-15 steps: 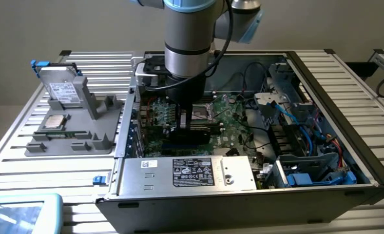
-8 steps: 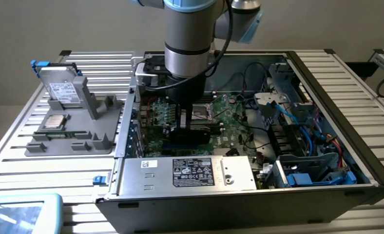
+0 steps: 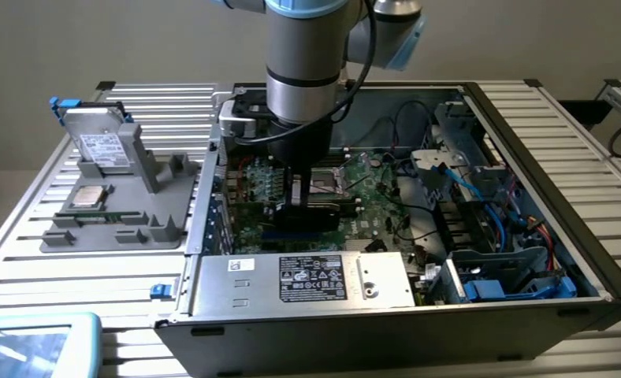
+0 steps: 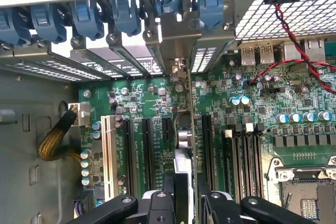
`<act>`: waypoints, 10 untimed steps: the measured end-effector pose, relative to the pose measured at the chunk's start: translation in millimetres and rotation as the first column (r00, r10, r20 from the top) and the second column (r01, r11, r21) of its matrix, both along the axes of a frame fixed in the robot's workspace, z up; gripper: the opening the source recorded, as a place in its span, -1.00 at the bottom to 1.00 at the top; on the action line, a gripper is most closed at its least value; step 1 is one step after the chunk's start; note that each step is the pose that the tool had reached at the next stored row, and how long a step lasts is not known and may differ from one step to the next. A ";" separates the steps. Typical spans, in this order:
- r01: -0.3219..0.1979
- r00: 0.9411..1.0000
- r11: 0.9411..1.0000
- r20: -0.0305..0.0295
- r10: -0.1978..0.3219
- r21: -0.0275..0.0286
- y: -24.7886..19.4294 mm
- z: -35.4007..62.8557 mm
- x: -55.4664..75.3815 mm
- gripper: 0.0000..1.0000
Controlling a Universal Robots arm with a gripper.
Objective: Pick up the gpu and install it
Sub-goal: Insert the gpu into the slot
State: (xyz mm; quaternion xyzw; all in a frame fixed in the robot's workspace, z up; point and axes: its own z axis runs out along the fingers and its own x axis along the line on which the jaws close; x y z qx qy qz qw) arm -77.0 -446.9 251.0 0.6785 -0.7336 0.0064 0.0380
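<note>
My gripper (image 3: 308, 195) reaches straight down into the open computer case (image 3: 521, 126), over the green motherboard (image 3: 379, 193). It is shut on the gpu (image 3: 316, 213), a dark block just under the fingers. In the wrist view the gpu (image 4: 185, 140) stands edge-on between the two black fingers of the gripper (image 4: 185, 195), upright over the expansion slots (image 4: 149, 150). Its metal bracket (image 4: 177, 40) lies against the case's rear slot openings. Whether the card's lower edge sits in a slot is hidden.
A grey holder (image 3: 111, 224) on the exterior view's left carries a hard drive (image 3: 102, 146) and a processor chip (image 3: 87, 197). The power supply (image 3: 310, 279) lies along the case's near side, with blue cables (image 3: 500, 228) to its right. Blue latches (image 4: 115, 14), a white slot (image 4: 107, 150) and the processor socket (image 4: 310, 190) surround the card.
</note>
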 end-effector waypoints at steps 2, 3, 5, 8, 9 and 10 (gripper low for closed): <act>0.000 1.000 1.000 0.000 0.000 0.000 0.1 -0.1 -0.1 -0.46; -0.001 1.000 1.000 0.000 0.001 0.000 0.1 -0.2 0.0 -0.46; -0.003 1.000 1.000 0.000 0.003 0.000 0.1 -0.3 -0.1 -0.46; -0.008 1.000 1.000 0.000 0.008 0.000 0.2 -0.4 -0.2 -0.46; -0.010 1.000 1.000 0.000 0.010 0.000 0.2 -0.5 -0.2 -0.46; -0.013 1.000 1.000 0.000 0.013 0.000 0.2 -0.5 -0.2 -0.46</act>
